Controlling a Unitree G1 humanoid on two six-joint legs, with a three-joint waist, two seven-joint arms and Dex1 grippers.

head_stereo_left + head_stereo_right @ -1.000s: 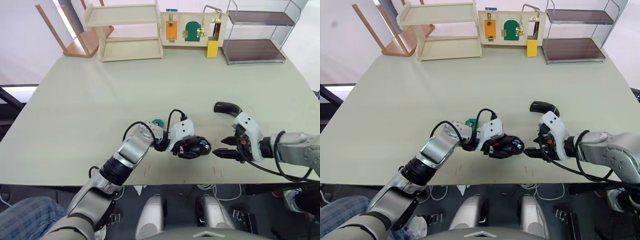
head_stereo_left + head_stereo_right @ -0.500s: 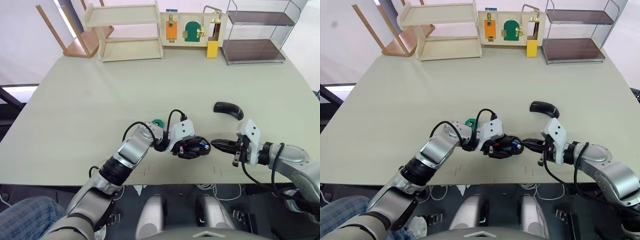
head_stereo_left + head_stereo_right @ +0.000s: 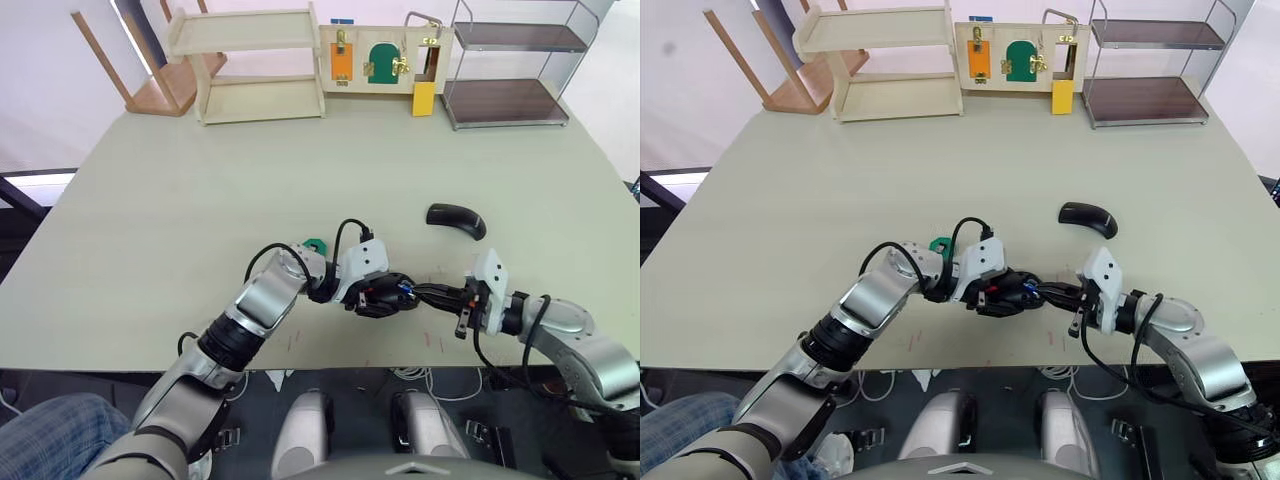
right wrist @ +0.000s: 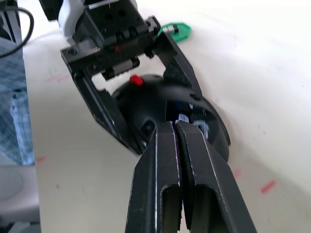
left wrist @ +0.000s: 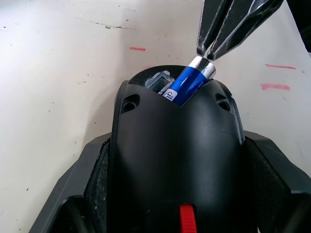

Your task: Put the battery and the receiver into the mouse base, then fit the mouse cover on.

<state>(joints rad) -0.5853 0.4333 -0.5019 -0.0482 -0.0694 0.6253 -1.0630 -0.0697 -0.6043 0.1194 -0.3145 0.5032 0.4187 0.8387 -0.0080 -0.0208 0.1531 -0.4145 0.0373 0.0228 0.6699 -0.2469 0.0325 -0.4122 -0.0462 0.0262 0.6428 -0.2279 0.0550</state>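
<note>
Two claw tips (image 5: 214, 46) touch battery's (image 5: 189, 83) end.

We see a wide pale green table (image 3: 200, 200) bearing faint red marks (image 5: 137, 48) near the claws. Along its far edge, well beyond them, stand a cream wooden shelf (image 3: 255, 65), a latch board (image 3: 385, 58) and a wire rack (image 3: 510, 65). White walls rise behind.
</note>
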